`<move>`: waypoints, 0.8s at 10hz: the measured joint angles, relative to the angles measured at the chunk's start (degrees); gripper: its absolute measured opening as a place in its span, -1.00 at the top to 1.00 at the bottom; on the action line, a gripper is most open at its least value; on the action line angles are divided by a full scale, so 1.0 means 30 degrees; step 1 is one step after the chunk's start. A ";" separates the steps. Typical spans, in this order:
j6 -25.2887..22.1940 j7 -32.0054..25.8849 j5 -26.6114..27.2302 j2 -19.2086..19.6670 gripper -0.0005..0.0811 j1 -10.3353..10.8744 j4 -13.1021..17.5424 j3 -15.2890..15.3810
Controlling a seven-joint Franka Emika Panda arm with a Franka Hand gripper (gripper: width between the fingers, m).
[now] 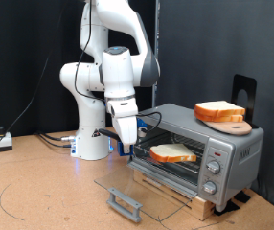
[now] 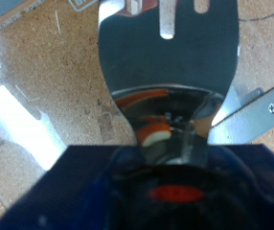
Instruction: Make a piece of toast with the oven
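Toast sits inside the oven (image 1: 199,149) in my exterior view: one piece of toast (image 1: 171,152) lies flat on the rack in the open cavity, towards the side away from the knobs (image 1: 214,165). The oven's glass door (image 1: 137,187) is dropped all the way down and lies nearly level in front of the cavity, its grey bar handle (image 1: 124,202) at the far edge from the oven. On the oven's roof I see a round wooden board (image 1: 231,124) carrying a second slice (image 1: 218,110). The gripper (image 1: 127,144) hangs just outside the oven's open mouth, at the corner away from the knobs and just beside the toast on the rack. From this angle I cannot tell whether its jaws are parted or closed, but a spatula is held between them.

My wrist view is mostly filled by a shiny metal plate (image 2: 166,67) with slots at one end, and a dark blue blur (image 2: 147,187) close to the lens. A small curved reflection in the metal shows a pale, tan-edged shape that may be toast. The speckled brown tabletop (image 2: 51,57) lies around the plate. The fingers are not clear here.
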 joint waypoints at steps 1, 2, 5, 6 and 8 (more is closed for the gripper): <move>-0.0142 -0.0373 0.0375 -0.0042 0.03 0.0121 0.0007 -0.0023; -0.0450 -0.0819 0.0817 -0.0163 0.03 0.0267 0.0007 -0.0057; -0.1149 -0.1216 0.1631 -0.0704 0.03 0.0800 -0.0120 -0.0050; -0.1335 -0.1243 0.1780 -0.0935 0.03 0.0981 -0.0217 -0.0044; -0.1413 -0.1183 0.1895 -0.1302 0.03 0.1201 -0.0469 0.0032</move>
